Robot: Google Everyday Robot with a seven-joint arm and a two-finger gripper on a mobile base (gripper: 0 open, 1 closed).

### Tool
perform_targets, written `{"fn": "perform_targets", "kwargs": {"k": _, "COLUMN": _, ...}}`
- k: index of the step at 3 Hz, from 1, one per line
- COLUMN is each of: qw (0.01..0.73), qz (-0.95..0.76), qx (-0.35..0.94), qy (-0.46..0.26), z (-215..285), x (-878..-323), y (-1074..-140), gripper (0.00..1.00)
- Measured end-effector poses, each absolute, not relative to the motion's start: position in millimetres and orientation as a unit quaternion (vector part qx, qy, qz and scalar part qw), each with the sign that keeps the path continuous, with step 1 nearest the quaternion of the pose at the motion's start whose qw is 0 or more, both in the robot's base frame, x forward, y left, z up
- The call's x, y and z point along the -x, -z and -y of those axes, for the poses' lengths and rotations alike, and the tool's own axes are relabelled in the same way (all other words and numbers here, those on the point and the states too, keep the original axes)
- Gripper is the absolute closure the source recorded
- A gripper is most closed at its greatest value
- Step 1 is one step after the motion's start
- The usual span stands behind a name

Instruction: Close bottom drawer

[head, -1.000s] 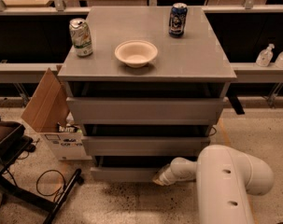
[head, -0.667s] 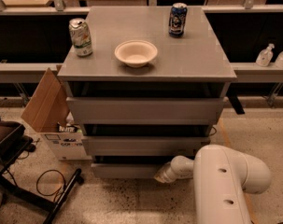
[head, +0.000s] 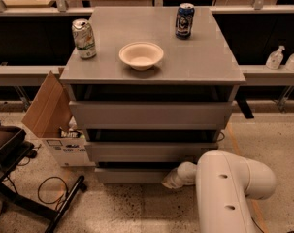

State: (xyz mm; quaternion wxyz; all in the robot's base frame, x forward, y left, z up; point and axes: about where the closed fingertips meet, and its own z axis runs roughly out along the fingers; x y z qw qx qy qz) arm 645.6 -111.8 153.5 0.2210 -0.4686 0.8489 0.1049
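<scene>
The grey cabinet (head: 151,115) has three drawer fronts. The bottom drawer (head: 132,175) is the lowest one, a flat grey front near the floor that still sticks out a little beyond the cabinet body. My white arm (head: 229,193) reaches in from the lower right. My gripper (head: 170,180) is just right of the middle of the bottom drawer's front, pressed against it or right next to it. The arm's white wrist does not hide the fingers.
On the cabinet top stand a green-white can (head: 84,38), a white bowl (head: 141,55) and a dark blue can (head: 184,20). An open cardboard box (head: 52,115) sits left of the cabinet. A black chair base (head: 49,203) and cable lie at lower left.
My arm has shifted a little left and toward the cabinet. The bottom drawer front has moved slightly further in.
</scene>
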Motion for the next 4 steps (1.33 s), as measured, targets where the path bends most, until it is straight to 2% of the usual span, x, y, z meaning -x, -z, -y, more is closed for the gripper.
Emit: {"fn": "perform_targets", "kwargs": {"k": 4, "qw": 0.252, "qz": -0.873, "qx": 0.41, "qy": -0.081, "z": 111, "x": -654, "y": -108, "gripper": 1.0}}
